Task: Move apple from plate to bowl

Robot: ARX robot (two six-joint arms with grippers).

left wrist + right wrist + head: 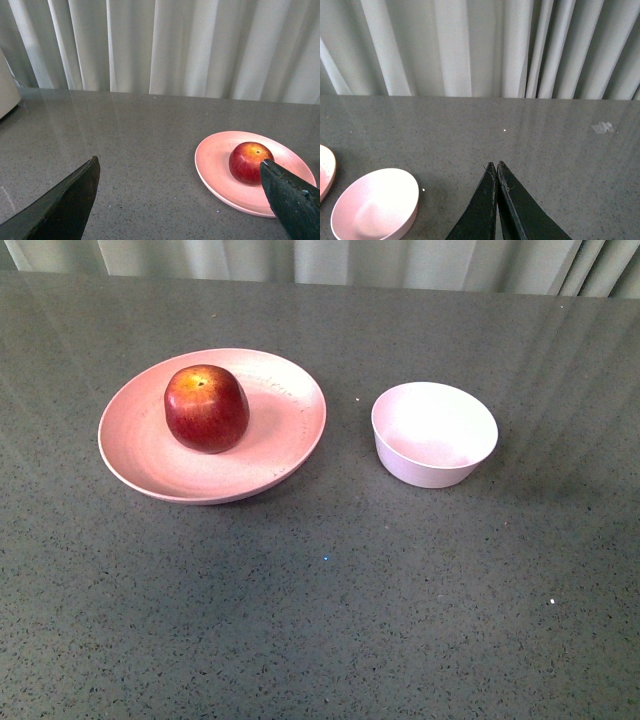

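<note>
The apple (206, 408) rests on the plate (292, 432) near the bowl (434, 435) on the tabletop (330, 620), with the left tool (180, 161) spread wide and the right tool (495, 165) pressed closed.

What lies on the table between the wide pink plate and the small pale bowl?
No object. In the front view, only bare grey speckled tabletop separates the wide, shallow pale-pink plate from the small, deep pale pink-white bowl.

Left gripper (180, 161): jaws spread wide, nothing held. Right gripper (495, 165): tips pressed together, apparently fully closed, empty.
</note>
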